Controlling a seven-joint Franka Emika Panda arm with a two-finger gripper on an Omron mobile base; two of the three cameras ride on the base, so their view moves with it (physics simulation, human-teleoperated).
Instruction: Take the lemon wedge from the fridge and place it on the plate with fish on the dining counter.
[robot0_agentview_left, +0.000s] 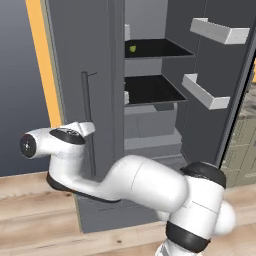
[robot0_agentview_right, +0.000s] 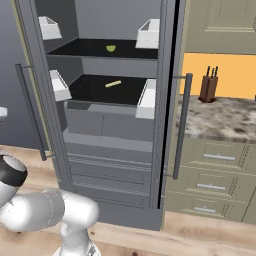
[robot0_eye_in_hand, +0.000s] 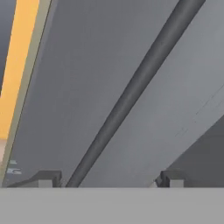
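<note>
In the kitchen the fridge (robot0_agentview_right: 105, 125) stands open, the gripper (robot0_eye_in_hand: 107, 180) spread wide beside its left handle (robot0_eye_in_hand: 131, 94), probably after letting go.

Two base cameras flank the arm from behind, both facing the open fridge (robot0_agentview_left: 150, 90) at 12 o'clock; the hand camera sits close against its door handle (robot0_eye_in_hand: 131, 92).
</note>
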